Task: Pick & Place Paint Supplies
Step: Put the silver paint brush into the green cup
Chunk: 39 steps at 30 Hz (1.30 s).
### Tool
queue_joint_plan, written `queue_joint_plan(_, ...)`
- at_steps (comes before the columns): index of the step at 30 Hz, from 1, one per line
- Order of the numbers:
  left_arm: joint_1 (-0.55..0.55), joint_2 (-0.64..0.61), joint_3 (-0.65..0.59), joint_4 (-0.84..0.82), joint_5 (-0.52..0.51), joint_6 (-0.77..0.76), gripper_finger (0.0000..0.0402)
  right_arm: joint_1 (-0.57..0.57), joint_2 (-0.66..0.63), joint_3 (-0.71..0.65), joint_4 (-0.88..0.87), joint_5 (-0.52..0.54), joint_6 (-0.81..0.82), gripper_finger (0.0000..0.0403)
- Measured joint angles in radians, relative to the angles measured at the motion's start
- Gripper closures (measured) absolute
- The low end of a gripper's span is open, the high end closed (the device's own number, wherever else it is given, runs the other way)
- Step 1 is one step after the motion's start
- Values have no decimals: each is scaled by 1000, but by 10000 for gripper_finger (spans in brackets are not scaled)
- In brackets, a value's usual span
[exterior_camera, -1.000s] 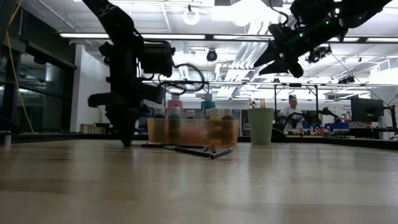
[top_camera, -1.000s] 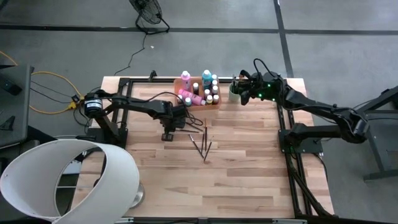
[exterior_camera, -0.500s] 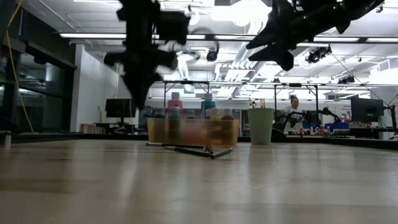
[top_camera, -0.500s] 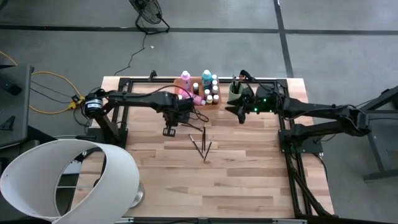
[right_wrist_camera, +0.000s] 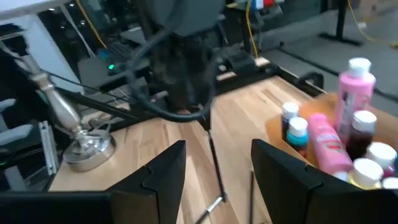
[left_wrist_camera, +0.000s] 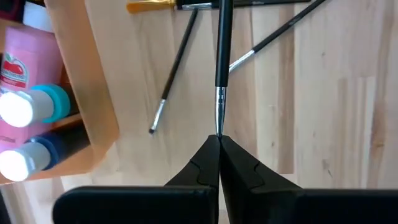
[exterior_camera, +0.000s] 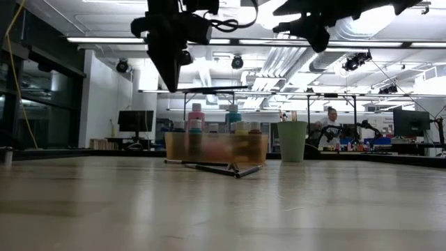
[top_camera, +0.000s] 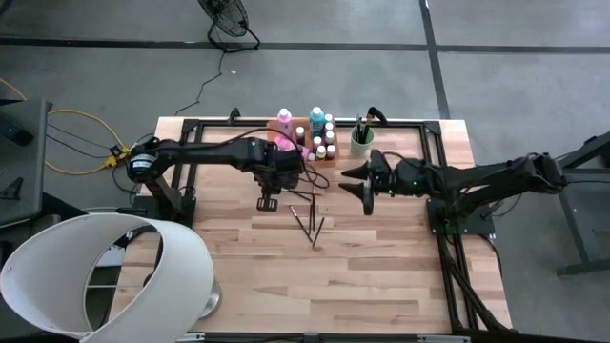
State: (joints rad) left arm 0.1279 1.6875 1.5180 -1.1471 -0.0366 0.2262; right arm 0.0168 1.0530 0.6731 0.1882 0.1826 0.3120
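Black-handled brush (left_wrist_camera: pixel 221 56) is pinched by its bristle tip in the left gripper (left_wrist_camera: pixel 219 144), fingers clamped together on it, and hangs raised above the table (top_camera: pixel 381 276) near the orange tray (left_wrist_camera: pixel 93 93). That's a thin grip right at the end; I'd expect the brush could pivot or slip out on any quick swing, and the handle sticking out sideways could clip the tray wall or the bottles (top_camera: pixel 315 129) on the way over. Loose brushes (top_camera: pixel 307 217) lie on the wood just below, so a drop lands in that pile. Right gripper (top_camera: pixel 355 181) hovers over the table beside the green cup (top_camera: pixel 359 141), fingers apart, nothing in them. Both arms sit close over the same patch; crossing paths toward the cup is the other collision risk.
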Motion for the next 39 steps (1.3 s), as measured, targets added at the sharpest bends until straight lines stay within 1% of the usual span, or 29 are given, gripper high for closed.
queue_joint_plan(2,-13,0,1,-11,0,-29,401,45,19,5,23,47,-27,227)
queue_joint_plan(4,-23,0,1,-28,0,-59,401,89,48,23,0,91,-54,227)
queue_joint_plan(6,-32,0,2,-45,0,-102,401,130,97,59,-11,133,-101,227)
queue_joint_plan(8,-33,0,2,-68,12,-153,401,168,150,92,-12,197,-150,227)
queue_joint_plan(11,-30,0,2,-99,94,-248,401,227,246,148,-13,337,-251,227)
queue_joint_plan(14,-29,0,2,-91,180,-314,401,271,344,200,-15,469,-373,227)
queue_joint_plan(17,-29,0,2,-61,293,-352,401,304,438,238,-10,553,-469,227)
queue_joint_plan(21,-30,0,2,-12,380,-388,401,332,547,287,11,629,-550,227)
queue_joint_plan(24,-30,0,2,10,426,-400,401,344,608,316,19,653,-591,227)
queue_joint_plan(27,-30,-1,2,28,452,-419,401,347,655,342,34,654,-612,227)
queue_joint_plan(33,-29,-1,2,73,509,-457,401,350,703,393,35,649,-671,227)
queue_joint_plan(37,-29,-1,2,117,569,-491,401,343,720,403,34,642,-688,227)
queue_joint_plan(39,-29,-1,2,126,582,-501,401,342,722,401,20,638,-699,227)
